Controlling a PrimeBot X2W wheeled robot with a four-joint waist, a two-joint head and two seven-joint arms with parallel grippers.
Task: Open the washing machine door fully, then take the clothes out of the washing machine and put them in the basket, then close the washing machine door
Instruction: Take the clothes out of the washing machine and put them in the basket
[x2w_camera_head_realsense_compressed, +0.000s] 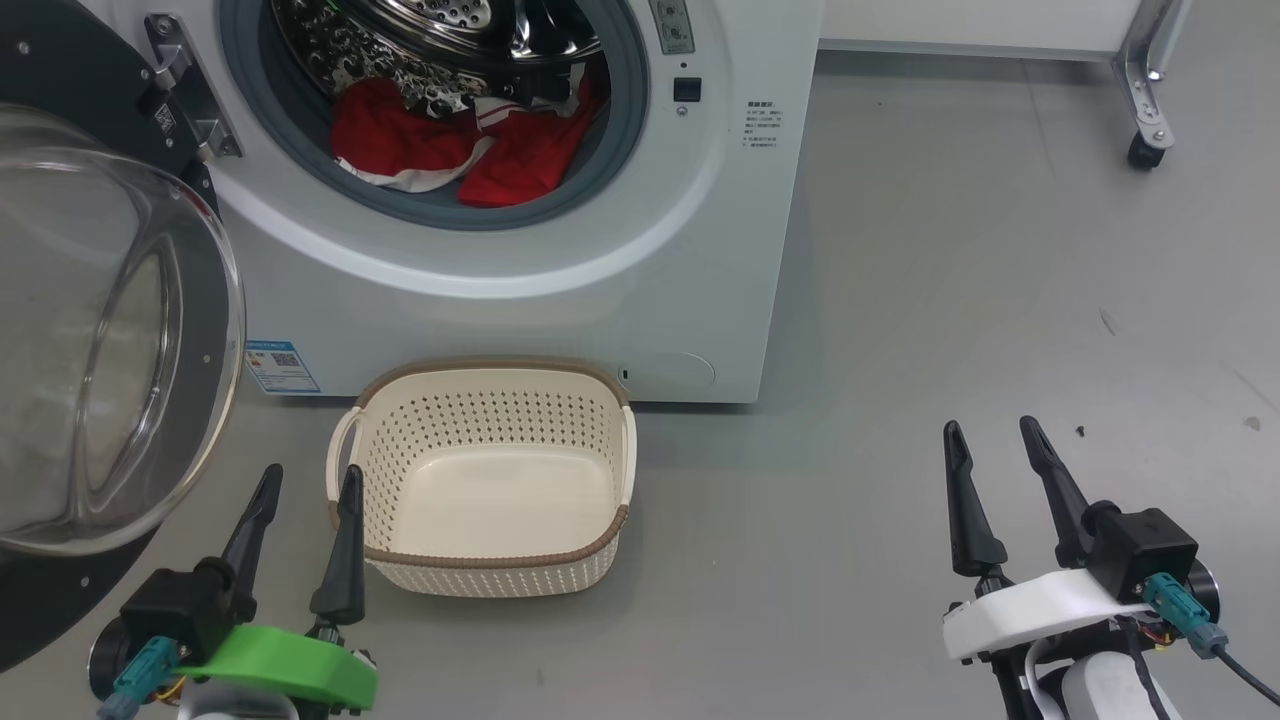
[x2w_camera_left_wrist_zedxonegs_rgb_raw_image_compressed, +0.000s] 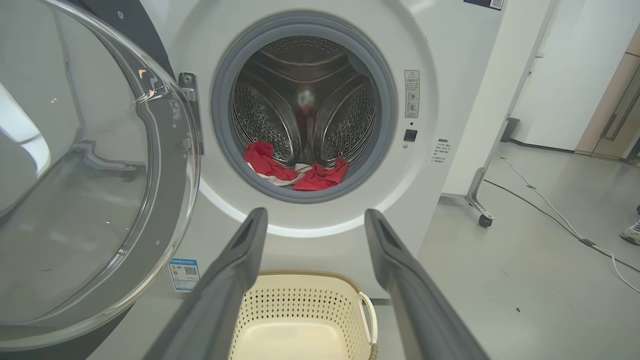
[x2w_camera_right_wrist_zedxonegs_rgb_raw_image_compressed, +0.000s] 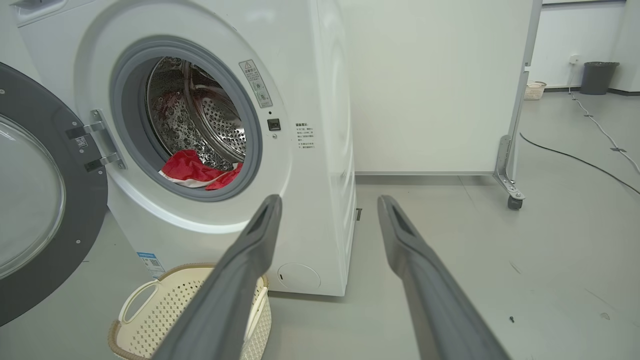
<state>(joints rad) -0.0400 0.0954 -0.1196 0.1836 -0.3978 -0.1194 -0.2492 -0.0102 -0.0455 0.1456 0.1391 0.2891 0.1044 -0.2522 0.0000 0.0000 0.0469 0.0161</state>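
Door (x2w_camera_head_realsense_compressed: 100, 340) open wide, red clothes (x2w_camera_head_realsense_compressed: 440, 150) inside white washing machine (x2w_camera_head_realsense_compressed: 520, 300), cream basket (x2w_camera_head_realsense_compressed: 480, 420) in front.

Indoor test laboratory. A white partition (x2w_camera_right_wrist_zedxonegs_rgb_raw_image_compressed: 435, 85) on castors stands at one o'clock; loose cables (x2w_camera_right_wrist_zedxonegs_rgb_raw_image_compressed: 575, 159) cross the bare grey floor (x2w_camera_right_wrist_zedxonegs_rgb_raw_image_compressed: 550, 260).

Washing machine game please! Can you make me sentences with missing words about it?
1. The washing machine door stands ____.
2. The clothes lying in the steel drum are ____ with white trim.
3. The cream basket in front of the machine is ____ inside.
Missing words: open; red; empty.
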